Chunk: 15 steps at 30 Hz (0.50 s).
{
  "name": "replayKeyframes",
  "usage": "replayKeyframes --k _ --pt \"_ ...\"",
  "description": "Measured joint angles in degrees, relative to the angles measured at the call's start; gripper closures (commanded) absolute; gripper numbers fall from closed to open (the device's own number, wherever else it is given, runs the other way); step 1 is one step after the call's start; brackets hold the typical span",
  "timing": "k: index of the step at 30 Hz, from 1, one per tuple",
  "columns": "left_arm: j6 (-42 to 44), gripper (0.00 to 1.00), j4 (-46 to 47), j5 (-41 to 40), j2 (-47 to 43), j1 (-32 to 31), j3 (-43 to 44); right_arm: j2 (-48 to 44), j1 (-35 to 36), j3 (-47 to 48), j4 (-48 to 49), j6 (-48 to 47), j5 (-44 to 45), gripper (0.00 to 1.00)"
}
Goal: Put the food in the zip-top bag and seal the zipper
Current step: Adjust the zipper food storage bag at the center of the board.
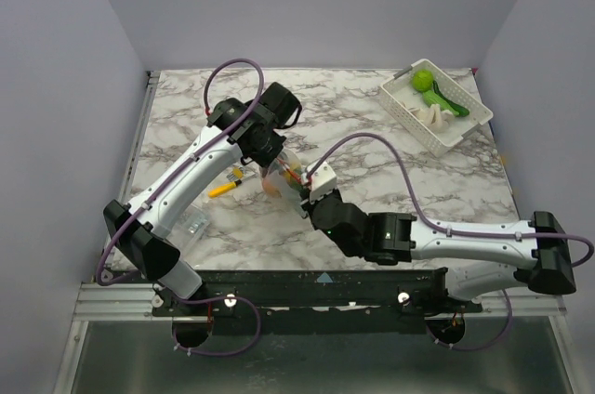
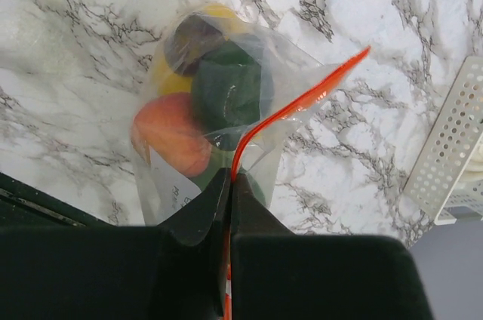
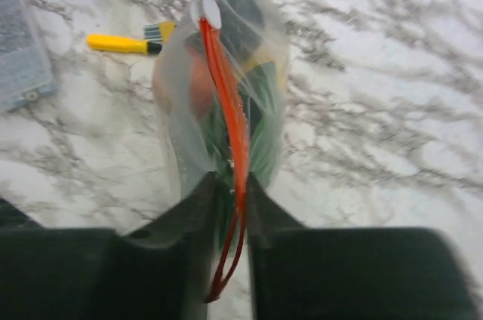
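Where the two arms meet at the centre of the top view, the zip-top bag (image 1: 284,176) is held between both tools over the marbled surface (image 1: 465,190). The left tool (image 2: 229,184) is closed tight on the zipper (image 2: 302,101), a thin red-orange strip bent where it is pinched. The right tool (image 3: 230,188) is nearly shut, with the same strip and clear film between its still closing fingers. The food (image 2: 226,93), glossy and rounded in orange, dark green, yellow and dark purple, is seen through the floppy film. Its lowest pieces are hidden by black fingers, and the right wrist view is blurred.
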Motion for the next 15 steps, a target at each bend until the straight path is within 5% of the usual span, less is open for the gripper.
replayKeyframes --k 3,10,15 --pt "-0.3 1.0 -0.3 -0.2 -0.5 0.5 -0.5 -3.8 0.0 -2.6 0.9 0.6 1.0 0.99" --pt "0.7 0.97 4.0 3.7 -10.0 1.0 -10.5 -12.7 -0.7 -6.2 5.9 -5.2 -4.9 1.0" --pt "6.8 0.27 13.6 5.3 -19.0 3.5 -20.8 -13.8 -5.5 -6.8 6.5 -8.6 -13.0 1.0"
